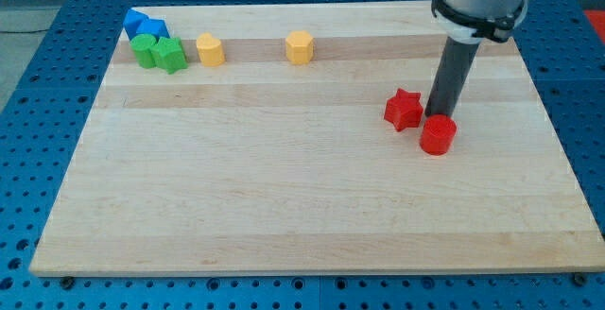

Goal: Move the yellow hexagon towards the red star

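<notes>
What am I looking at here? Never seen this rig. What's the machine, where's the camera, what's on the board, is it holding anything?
One camera, looking down at a slant on a wooden board. The machine is a robot arm ending in a dark rod; it grips nothing, only pushes. My tip sits just behind the red cylinder, with the red star to its left in the view. Near the view's top: a yellow hexagon and another yellow block. Top left: two green blocks and two blue blocks, clustered.
</notes>
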`<state>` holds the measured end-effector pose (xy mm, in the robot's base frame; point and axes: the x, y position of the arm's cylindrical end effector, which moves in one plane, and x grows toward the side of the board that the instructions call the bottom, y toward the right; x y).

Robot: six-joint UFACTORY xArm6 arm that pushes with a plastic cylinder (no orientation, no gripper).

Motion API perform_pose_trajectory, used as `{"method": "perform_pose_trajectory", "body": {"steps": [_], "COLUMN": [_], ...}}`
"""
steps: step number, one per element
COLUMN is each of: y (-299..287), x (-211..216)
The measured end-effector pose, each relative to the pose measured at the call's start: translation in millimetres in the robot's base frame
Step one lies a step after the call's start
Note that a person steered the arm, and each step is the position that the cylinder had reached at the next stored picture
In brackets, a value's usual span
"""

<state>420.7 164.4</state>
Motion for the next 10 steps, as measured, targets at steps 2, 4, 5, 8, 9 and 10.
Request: {"method": "perform_pose_trajectory", "body": {"steps": [2, 4, 5, 8, 9, 10], "y": [-47, -187, -207, -174, -159, -173], "x": [-122, -180, -161, -104, -91, -81]}}
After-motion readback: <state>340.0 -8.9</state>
